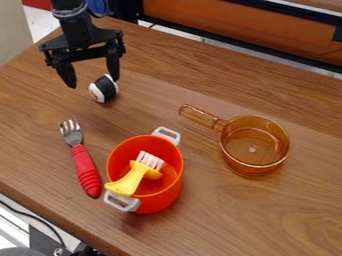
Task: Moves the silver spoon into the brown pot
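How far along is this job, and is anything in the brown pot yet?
Nothing looks done: the see-through brown pot is empty. Nothing is in hand either; the gripper hangs open. The whole move, grasp to release, seems left. The silver-headed utensil lying on the table is a red-handled fork, presumably the "spoon" meant.

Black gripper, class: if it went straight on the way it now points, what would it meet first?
The gripper points down, so probably the small black-and-white object close under it, or else the table; depth is unclear here.
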